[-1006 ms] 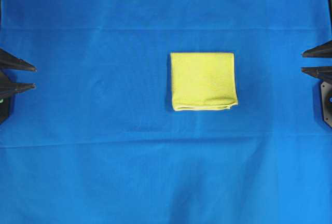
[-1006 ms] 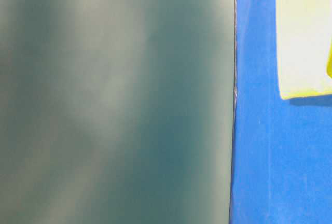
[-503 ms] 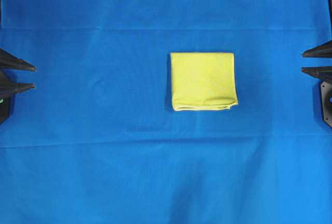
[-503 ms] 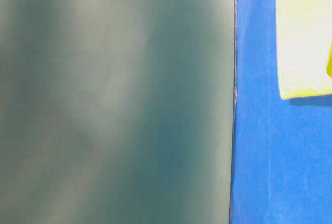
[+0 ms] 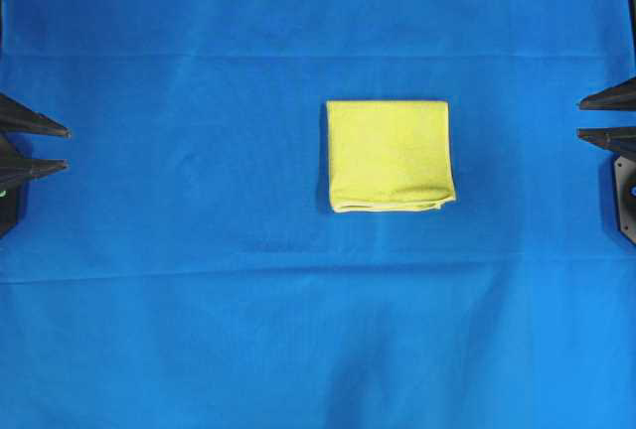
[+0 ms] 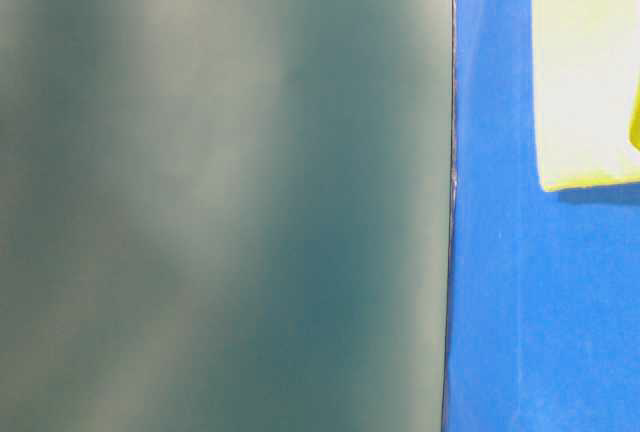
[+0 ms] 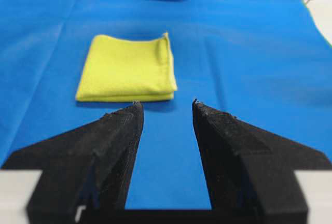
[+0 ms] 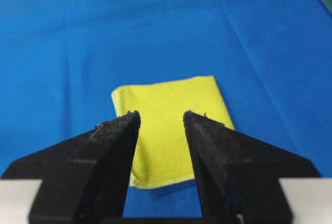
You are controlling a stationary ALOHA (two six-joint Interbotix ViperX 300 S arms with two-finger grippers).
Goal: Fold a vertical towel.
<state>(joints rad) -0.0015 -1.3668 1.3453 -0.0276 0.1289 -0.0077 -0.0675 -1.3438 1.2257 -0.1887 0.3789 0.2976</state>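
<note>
A blue cloth (image 5: 199,300) covers the whole work surface, with faint creases running across it. In the table-level view a blurred grey-green panel (image 6: 220,192) fills the left part of the frame.

The towel (image 5: 391,155) lies flat on the cloth, a little right of centre in the overhead view, folded into a near-square with its layered edges showing along the near side. Nothing touches it.

The left gripper (image 5: 66,148) sits at the left edge of the overhead view, well apart from the towel, its fingers spread with a clear gap between them. The right gripper (image 5: 580,119) sits at the right edge, nearer the towel but clear of it, fingers likewise apart and holding nothing.
</note>
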